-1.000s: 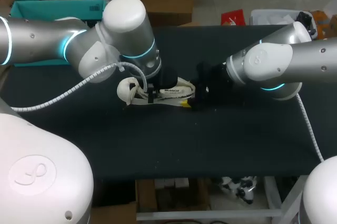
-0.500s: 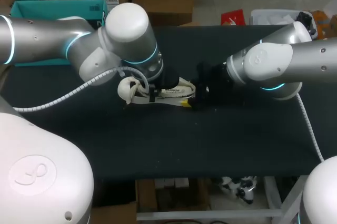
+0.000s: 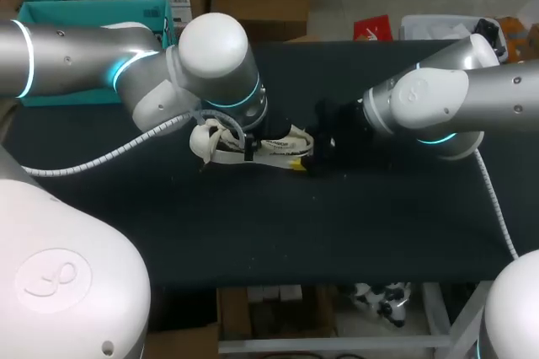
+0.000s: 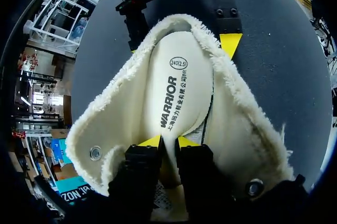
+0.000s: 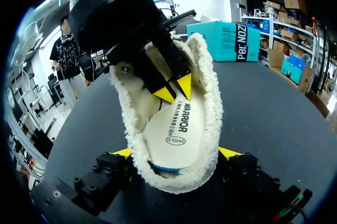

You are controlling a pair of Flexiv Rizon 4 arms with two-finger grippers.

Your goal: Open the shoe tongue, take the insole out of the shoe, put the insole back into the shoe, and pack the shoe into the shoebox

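right gripper point(image 5: 176, 154) clamps shoe point(image 5: 210, 103) heel from both sides, steadying it | left gripper point(image 4: 167, 141) pinches insole point(image 4: 179, 92) narrowly, ready to lift out

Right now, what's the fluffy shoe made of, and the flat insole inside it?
Shoe: its lining looks like cream fleece or fake sheepskin, soft and matte, going by the curly, nubby pile all round the opening. Insole: probably smooth cloth over foam, pale and matte, since its surface is even and carries print. What is under that surface I cannot see.
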